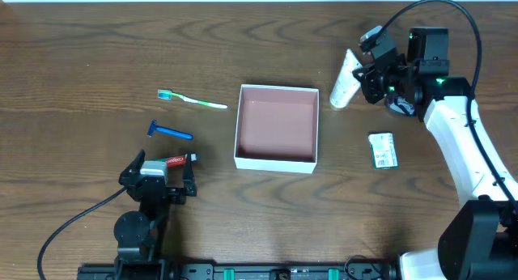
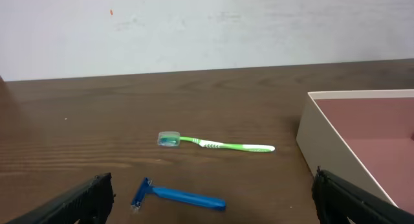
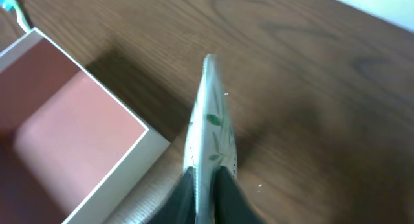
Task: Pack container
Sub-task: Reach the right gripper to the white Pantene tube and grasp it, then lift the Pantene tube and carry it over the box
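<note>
The container [image 1: 276,160], a square white-walled box with a pinkish-brown inside, sits mid-table and holds nothing; it also shows in the left wrist view [image 2: 323,130] and the right wrist view [image 3: 123,169]. My right gripper [image 1: 366,74] is shut on a white tube [image 1: 346,79], held right of the container's far right corner; the tube [image 3: 208,123] sits pinched between the fingers [image 3: 206,185]. My left gripper [image 2: 210,201] is open and empty, low at the front left, with a blue razor [image 2: 178,195] beyond its fingers. A green toothbrush [image 1: 191,99] lies left of the container.
A small red-and-white tube [image 1: 176,160] lies by the left gripper. A green-and-white packet [image 1: 383,150] lies right of the container. The blue razor [image 1: 169,132] lies on the table below the toothbrush [image 2: 217,144].
</note>
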Tool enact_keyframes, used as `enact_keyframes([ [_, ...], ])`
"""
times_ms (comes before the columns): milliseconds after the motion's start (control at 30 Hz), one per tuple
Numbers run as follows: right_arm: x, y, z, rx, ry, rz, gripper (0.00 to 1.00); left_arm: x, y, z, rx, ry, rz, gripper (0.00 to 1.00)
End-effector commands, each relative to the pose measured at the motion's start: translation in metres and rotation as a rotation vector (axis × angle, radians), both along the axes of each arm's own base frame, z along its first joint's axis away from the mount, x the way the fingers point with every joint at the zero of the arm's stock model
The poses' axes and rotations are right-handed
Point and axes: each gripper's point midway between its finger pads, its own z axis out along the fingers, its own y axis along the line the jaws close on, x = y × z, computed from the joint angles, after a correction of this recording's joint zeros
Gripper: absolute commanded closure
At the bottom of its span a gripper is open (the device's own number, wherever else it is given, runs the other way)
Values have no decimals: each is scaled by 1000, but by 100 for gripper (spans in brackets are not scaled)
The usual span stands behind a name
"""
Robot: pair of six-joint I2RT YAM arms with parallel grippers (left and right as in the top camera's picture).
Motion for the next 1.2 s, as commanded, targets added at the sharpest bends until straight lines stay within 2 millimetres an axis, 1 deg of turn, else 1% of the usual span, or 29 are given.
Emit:
enact_keyframes([
  [0,5,1,6,25,-11,-8,99,-1,-2,-17,3,54,-13,2],
  [167,8,0,18,64,-21,-53,99,-1,-2,-17,3,53,-13,2],
  [267,10,-4,29,80,-13,-112,99,-1,-2,-17,3,53,-13,2],
  [400,6,-12,55,90,-13,-213,99,-1,-2,-17,3,54,-13,2],
  [500,-3,-19,82,62,-36,-287,99,-1,-2,-17,3,53,-13,2],
  [600,-17,-18,109,44,-62,-329,99,-1,-2,-17,3,54,-13,2],
  [667,-29,-13,127,48,-79,-353,99,-1,-2,-17,3,54,-13,2],
  [733,-40,-5,143,72,-91,-362,99,-1,-2,-17,3,54,-13,2],
  [800,-49,8,156,106,-103,-350,99,-1,-2,-17,3,53,-13,2],
  [900,-59,27,167,150,-115,-349,99,-1,-2,-17,3,53,-13,2],
  [1067,-64,66,170,193,-112,-302,98,-1,-2,-17,3,54,-13,2],
  [1167,-61,91,168,214,-113,-270,98,-1,-2,-17,3,54,-13,2],
])
